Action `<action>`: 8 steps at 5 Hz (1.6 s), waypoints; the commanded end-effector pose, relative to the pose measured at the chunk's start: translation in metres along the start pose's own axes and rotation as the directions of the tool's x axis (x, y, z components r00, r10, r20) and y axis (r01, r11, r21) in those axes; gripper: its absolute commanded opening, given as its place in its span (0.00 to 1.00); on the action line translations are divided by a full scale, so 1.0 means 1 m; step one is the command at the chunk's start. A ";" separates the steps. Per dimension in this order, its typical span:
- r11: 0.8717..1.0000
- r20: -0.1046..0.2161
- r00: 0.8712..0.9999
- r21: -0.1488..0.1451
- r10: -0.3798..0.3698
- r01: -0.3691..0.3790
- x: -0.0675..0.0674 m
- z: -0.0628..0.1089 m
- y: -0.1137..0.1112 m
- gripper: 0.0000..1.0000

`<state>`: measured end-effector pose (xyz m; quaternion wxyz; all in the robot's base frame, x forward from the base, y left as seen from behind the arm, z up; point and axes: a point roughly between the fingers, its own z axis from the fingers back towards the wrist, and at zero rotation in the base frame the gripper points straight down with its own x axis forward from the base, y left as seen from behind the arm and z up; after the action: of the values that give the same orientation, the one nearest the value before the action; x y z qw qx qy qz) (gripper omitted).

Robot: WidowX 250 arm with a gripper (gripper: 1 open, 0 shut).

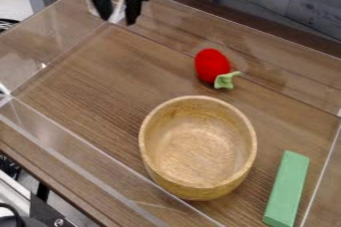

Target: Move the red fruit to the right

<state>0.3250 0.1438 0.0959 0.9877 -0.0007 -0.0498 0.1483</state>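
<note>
The red fruit [210, 64] is a small strawberry-like toy with a pale green stem. It lies on the wooden tabletop right of centre. My black gripper [118, 11] hangs at the top left, pointing down, well to the left of the fruit and apart from it. Its two fingers [102, 10] stand apart with nothing between them. Nothing is held.
A round wooden bowl [198, 145] sits in front of the fruit, empty. A flat green rectangular block [286, 188] lies at the lower right. Clear plastic walls [54, 146] ring the wooden work surface.
</note>
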 end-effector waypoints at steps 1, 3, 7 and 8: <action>0.999 0.045 0.998 -0.005 0.047 -0.047 0.013 0.020 -0.008 0.00; 0.997 0.013 0.998 -0.041 0.063 -0.063 0.014 0.001 -0.049 0.00; 0.997 -0.021 0.998 -0.045 -0.057 0.056 0.008 -0.040 -0.087 0.00; 0.997 -0.029 0.997 -0.045 -0.070 0.068 0.004 -0.051 -0.094 0.00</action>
<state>0.3557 0.0560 0.0336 0.9928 -0.0253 -0.0166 0.1162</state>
